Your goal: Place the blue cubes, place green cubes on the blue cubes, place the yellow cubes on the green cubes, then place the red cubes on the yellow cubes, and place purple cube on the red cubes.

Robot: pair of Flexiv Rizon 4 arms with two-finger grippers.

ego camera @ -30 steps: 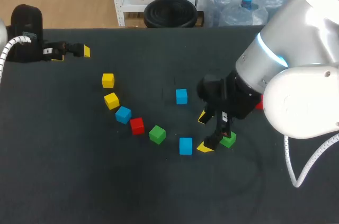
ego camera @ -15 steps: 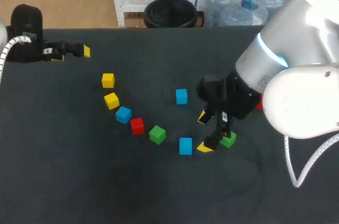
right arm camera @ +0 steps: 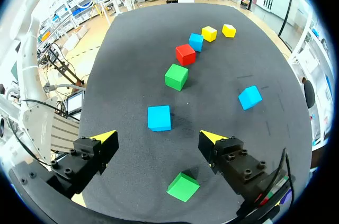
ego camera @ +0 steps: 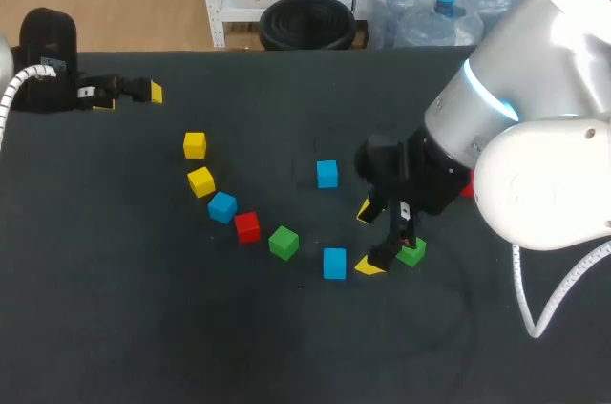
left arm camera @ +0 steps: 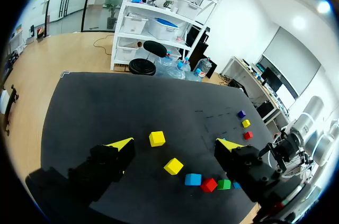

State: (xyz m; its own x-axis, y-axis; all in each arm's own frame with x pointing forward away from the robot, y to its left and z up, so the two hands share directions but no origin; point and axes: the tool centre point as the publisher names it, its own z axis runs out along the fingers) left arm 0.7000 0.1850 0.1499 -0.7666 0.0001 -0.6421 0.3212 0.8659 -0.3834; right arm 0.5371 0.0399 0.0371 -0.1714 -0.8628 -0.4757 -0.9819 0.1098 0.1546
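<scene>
Green cube (right arm camera: 183, 187) lies on the desk (ego camera: 143, 308) between the fingers of the right pincer (right arm camera: 158, 138), set back behind their yellow tips; neither finger touches it. That pincer is spread wide and holds nothing. A blue cube (right arm camera: 159, 117) lies just ahead of the tips. The left pincer (left arm camera: 175, 143), likewise spread and empty, hangs near the desk's far left edge, well apart from the cubes.

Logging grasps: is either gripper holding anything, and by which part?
Nothing is held. The right gripper is open, with a green cube lying untouched under it; the left gripper is open and empty.
</scene>
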